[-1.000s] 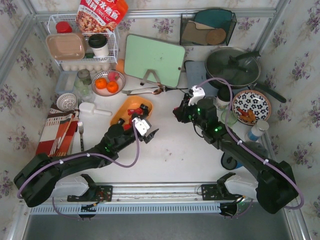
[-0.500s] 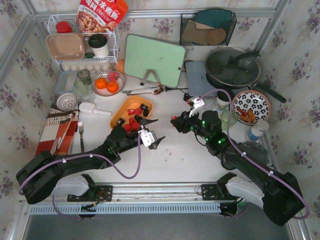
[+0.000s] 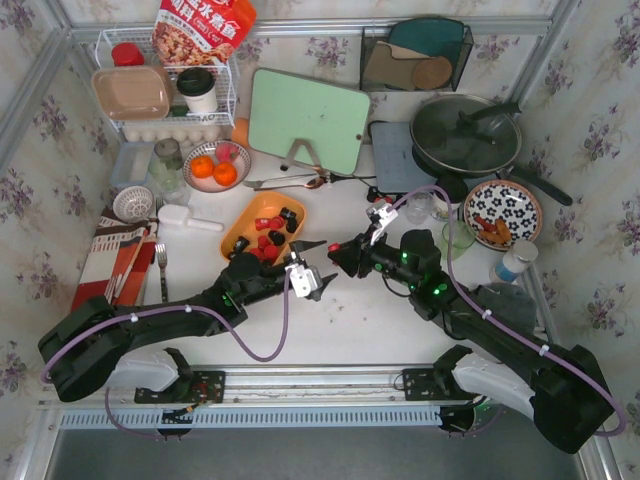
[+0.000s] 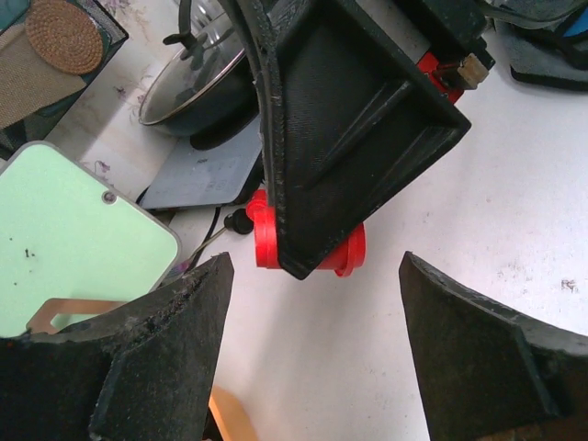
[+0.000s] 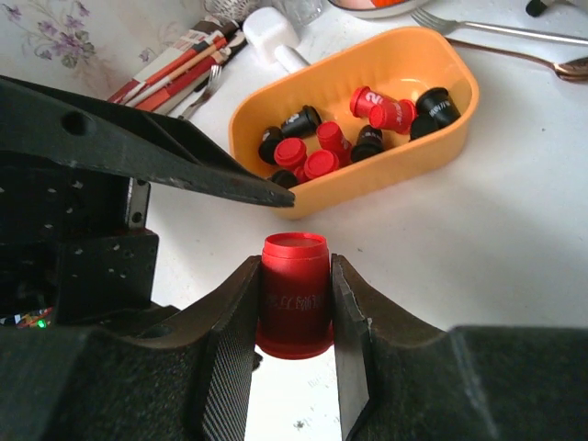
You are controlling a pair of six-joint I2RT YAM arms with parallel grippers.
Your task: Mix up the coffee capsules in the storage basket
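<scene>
The orange storage basket lies left of the table's middle, with several red and black coffee capsules inside. The right wrist view shows the basket's wall and those capsules. My right gripper is shut on a red capsule, held above the white table, near the basket's front end. My left gripper stands open just left of it, its fingers facing the right gripper. In the left wrist view the held capsule sits beyond the open left gripper, partly hidden by a right finger.
Behind the basket are a green cutting board, spoons and a bowl of oranges. A lidded pan, a glass and a patterned plate stand at the right. A white scoop and cutlery on a striped cloth lie at the left.
My right gripper has carried the red capsule leftward and nearer, toward the left gripper. The left gripper has left the basket and swung right to face it.
</scene>
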